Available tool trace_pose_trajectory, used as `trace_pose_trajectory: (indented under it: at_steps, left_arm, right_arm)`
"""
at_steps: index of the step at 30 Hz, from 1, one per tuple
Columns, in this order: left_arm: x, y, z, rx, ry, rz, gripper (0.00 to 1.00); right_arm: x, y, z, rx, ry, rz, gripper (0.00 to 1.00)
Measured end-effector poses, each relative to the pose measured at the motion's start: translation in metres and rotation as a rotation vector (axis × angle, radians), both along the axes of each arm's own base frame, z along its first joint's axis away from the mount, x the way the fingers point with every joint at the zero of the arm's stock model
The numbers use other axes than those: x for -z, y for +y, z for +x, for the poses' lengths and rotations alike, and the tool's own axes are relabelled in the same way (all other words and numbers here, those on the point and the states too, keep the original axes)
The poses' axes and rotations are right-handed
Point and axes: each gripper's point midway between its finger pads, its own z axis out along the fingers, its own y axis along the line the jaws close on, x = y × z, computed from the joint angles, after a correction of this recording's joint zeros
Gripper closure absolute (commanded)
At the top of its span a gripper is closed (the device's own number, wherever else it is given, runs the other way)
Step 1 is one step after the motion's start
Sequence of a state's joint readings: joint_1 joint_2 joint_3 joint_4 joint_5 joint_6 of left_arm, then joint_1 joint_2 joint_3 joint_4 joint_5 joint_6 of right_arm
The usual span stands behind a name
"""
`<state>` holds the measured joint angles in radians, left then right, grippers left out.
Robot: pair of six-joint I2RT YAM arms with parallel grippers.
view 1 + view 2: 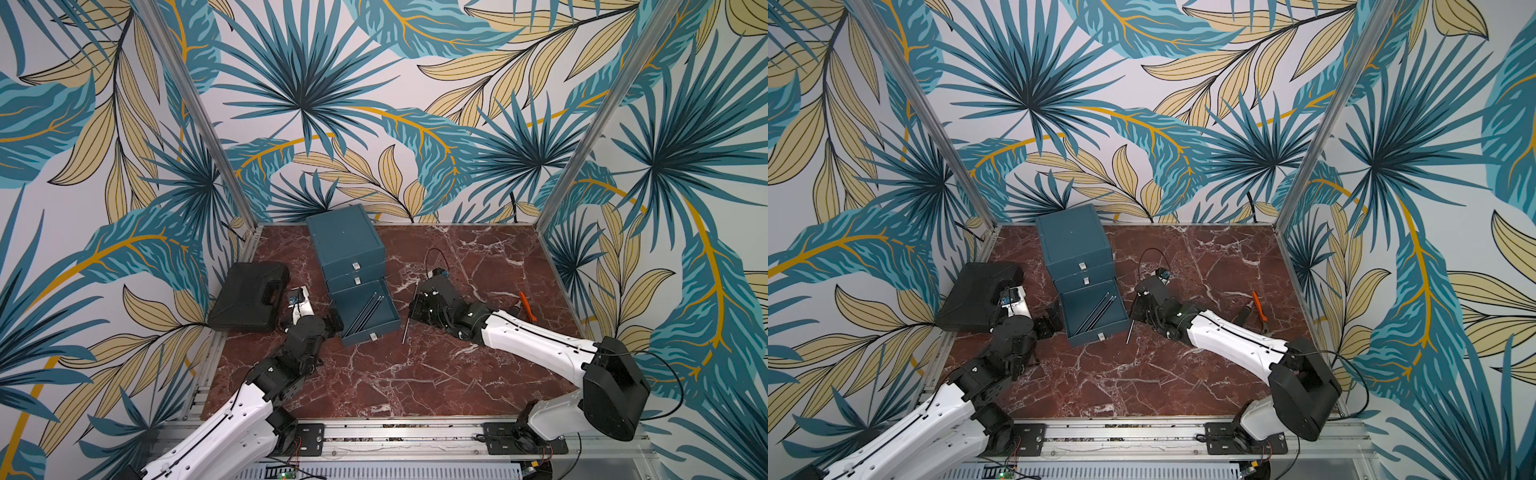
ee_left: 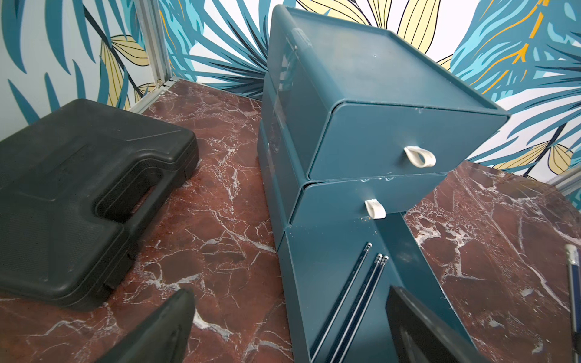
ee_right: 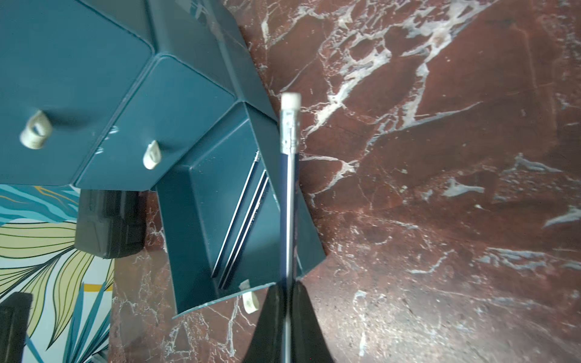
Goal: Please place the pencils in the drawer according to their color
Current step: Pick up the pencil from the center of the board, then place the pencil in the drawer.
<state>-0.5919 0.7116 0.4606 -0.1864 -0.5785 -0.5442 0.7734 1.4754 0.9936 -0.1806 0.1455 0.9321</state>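
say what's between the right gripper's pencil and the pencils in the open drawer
just the bottom drawer's side wall and a sliver of bare table, seen in a top view

Left fingers (image 2: 157, 333) wide apart; right fingers (image 3: 267, 330) tight together, both low and forward.

Marble table (image 1: 415, 374): drawer (image 1: 345, 245), case (image 1: 249, 301), orange tool (image 1: 527, 305)

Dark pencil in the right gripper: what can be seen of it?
The dark navy pencil is long and thin, with a ribbed silvery ferrule and white eraser at one end. The right gripper is shut on its shaft. It lies just outside the side wall of the pulled-out bottom teal drawer. Whether its far end touches the marble tabletop cannot be told.
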Motion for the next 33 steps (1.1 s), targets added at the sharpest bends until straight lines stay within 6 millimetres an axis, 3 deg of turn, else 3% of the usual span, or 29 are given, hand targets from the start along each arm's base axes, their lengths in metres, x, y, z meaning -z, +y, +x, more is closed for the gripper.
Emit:
trace_pose_trajectory:
  at_steps: [12, 24, 33]
  left_arm:
    - [0.004, -0.007, 0.001, 0.032, 0.006, -0.021, 0.0]
    - [0.004, -0.008, 0.001, 0.038, 0.0, -0.028, 0.0]
    - [-0.003, -0.007, -0.002, 0.038, -0.024, -0.044, 0.0]
  right_arm:
    - [-0.018, 0.079, 0.0, -0.082, -0.076, 0.106, 1.0]
    - [-0.024, 0.117, 0.012, -0.076, -0.124, 0.157, 1.0]
    - [-0.021, 0.126, 0.023, -0.043, -0.148, 0.172, 1.0]
